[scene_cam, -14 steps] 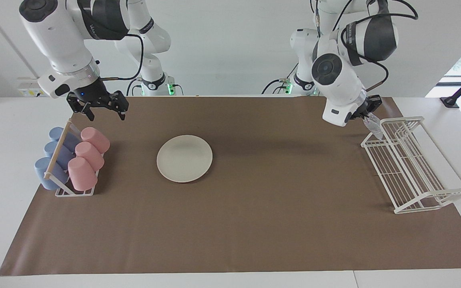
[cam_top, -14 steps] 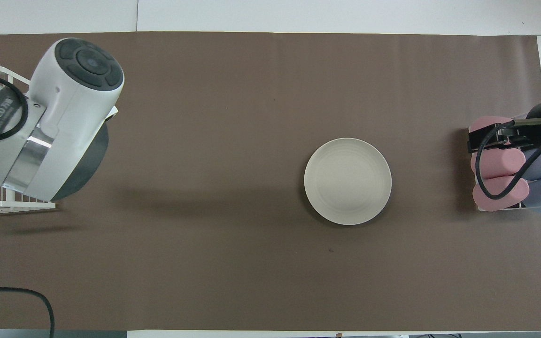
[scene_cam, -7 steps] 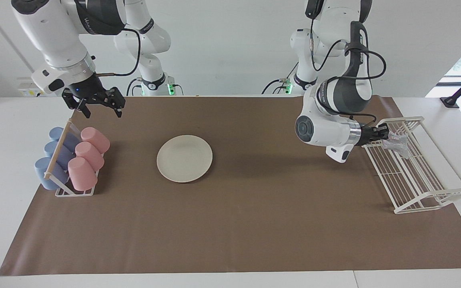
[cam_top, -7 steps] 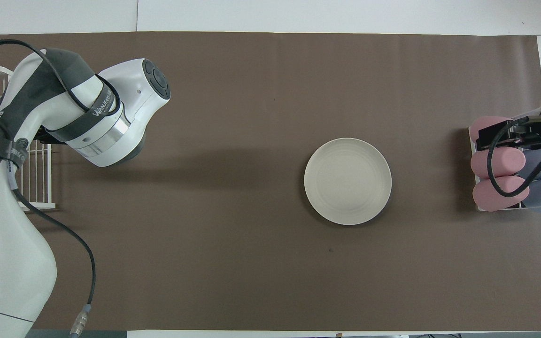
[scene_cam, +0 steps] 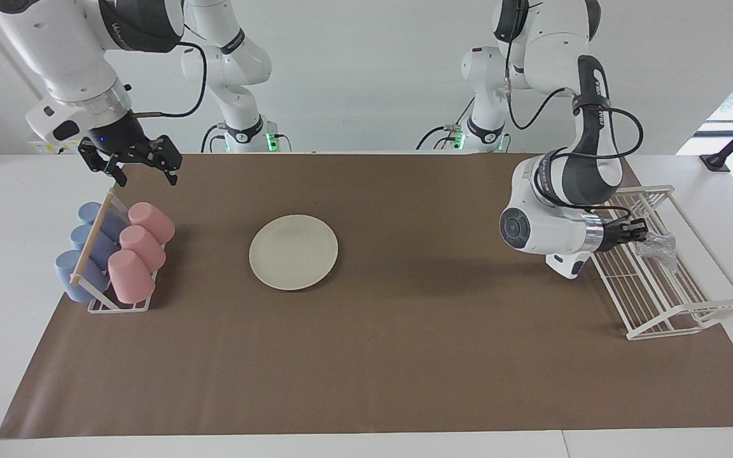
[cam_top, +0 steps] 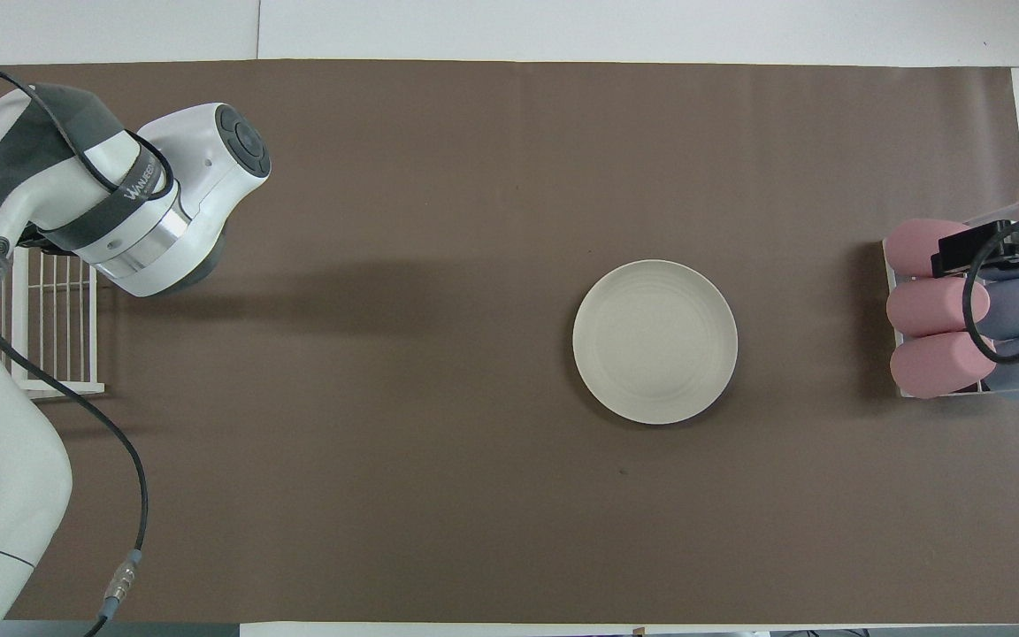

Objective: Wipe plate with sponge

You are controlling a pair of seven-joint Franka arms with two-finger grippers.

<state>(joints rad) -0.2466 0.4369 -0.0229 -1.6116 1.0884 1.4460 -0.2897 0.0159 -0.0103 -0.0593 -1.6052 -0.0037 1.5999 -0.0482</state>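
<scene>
We read the left gripper (scene_cam: pixel 641 231) as clamped on the small silvery-grey, wrinkly mesh sponge (scene_cam: pixel 656 247), though from the facing view we cannot tell whether the pad hangs free in the fingers or rests on the white wire rack (scene_cam: pixel 662 289); the pad lies over the rack's wires at the left arm's end of the table, and the wrist is turned sideways so the gripper points along the table. The right gripper (scene_cam: pixel 140 166) has its fingers spread with nothing between them; it hangs above the brown paper mat (scene_cam: pixel 404 356), near the holder of pink and blue cups (scene_cam: pixel 114 251), and waits. The round, shallow, cream-white plate (scene_cam: pixel 293 252) (cam_top: pixel 655 341) lies flat and bare on the mat, well apart from the sponge and toward the right arm's end. We judge the step in hand to concern the sponge at the rack. To leave it on the rack well, we should set the pad steady on the wires, open the fingers fully so the mesh does not snag, then draw back.
</scene>
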